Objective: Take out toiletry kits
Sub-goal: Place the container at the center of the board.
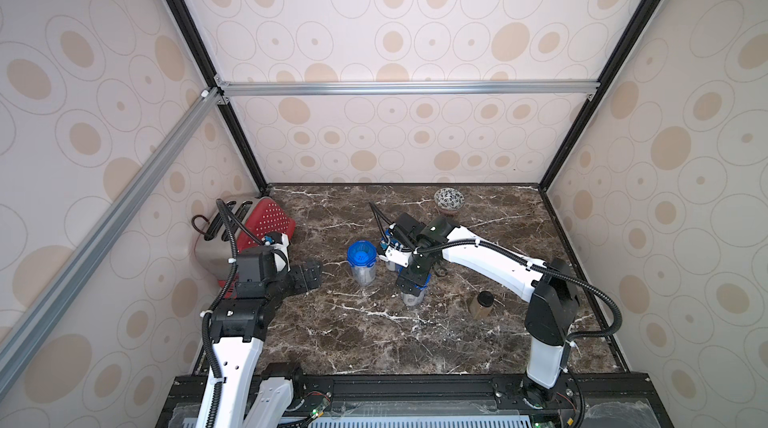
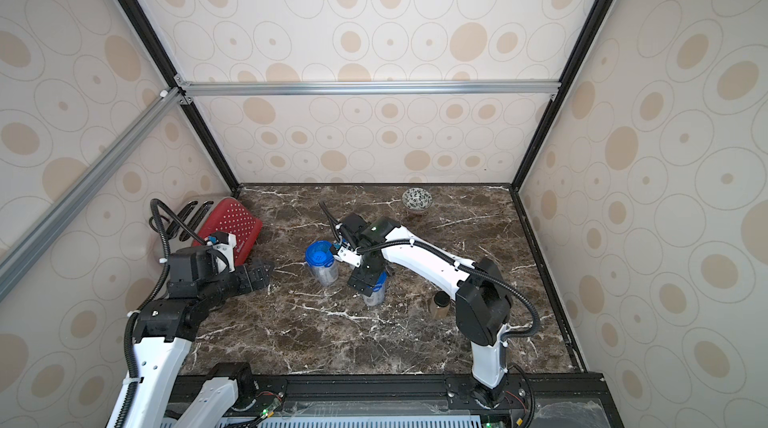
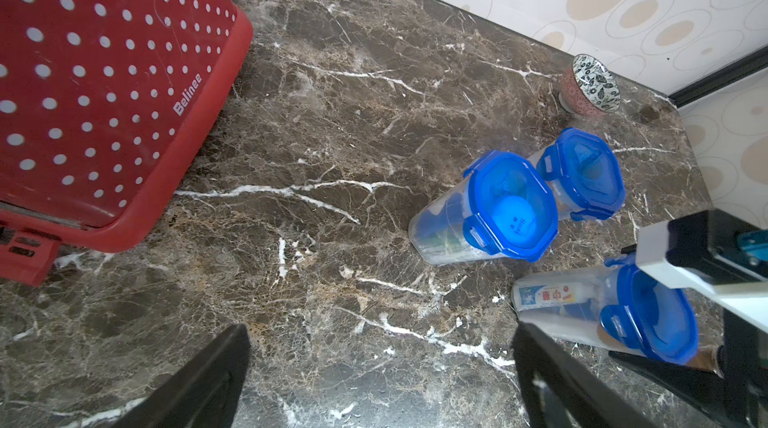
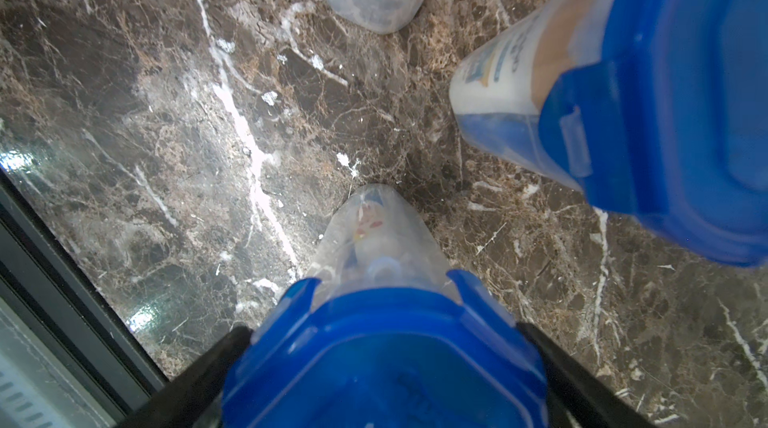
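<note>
Right gripper [image 4: 384, 332] points down over a clear clip-lid jar [image 4: 374, 235], jaws spread wide flanking its blue lid [image 4: 382, 372]; whether they pinch it I cannot tell. One toiletry kit [image 4: 368, 218] stands sealed inside, directly beneath the gripper, well apart from the red toaster [image 1: 270, 218]. Its pieces look light, slick and loose, probably best pinched by their upper ends once the lid is off.

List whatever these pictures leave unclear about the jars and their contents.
- Near jar: right gripper covers most of its lid in both top views; right wrist view leaves finger contact unclear.
- Far jar: mostly behind the right arm in both top views.
- Toiletry kits: blurred through plastic everywhere; uncountable.
- Brown jar: contents too small in top views.
</note>
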Controlling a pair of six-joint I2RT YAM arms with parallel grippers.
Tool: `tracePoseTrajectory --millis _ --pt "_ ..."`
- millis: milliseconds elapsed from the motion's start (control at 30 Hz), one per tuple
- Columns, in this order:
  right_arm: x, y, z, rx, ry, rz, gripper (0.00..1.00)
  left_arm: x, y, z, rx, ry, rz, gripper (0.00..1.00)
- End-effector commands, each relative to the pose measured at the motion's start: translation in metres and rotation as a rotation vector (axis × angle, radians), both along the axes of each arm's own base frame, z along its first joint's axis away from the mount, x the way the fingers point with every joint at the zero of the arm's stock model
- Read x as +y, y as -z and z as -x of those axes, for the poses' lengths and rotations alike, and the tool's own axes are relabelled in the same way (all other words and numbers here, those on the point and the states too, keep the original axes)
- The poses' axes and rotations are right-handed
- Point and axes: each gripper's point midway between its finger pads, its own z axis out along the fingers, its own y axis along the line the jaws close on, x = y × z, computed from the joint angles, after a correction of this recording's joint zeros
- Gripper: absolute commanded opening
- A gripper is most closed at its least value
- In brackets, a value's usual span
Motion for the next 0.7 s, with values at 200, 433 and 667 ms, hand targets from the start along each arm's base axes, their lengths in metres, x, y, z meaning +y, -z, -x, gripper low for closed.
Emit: tracePoseTrajectory --millis 200,433,667 --pt "-0.004 -0.052 -0.003 -0.094 0.044 -0.147 1.00 -0.009 -0.014 0.000 -0.027 0.070 -0.002 0.99" --pt "-0.037 -0.070 -0.003 -0.130 0.208 -0.323 1.00 -0.055 -0.041 0.001 -0.056 0.253 0.176 0.96" --pt "-0.057 -0.033 0.038 -0.003 0.325 -0.419 0.94 -0.090 -0.046 -0.002 -0.040 0.365 0.195 0.93"
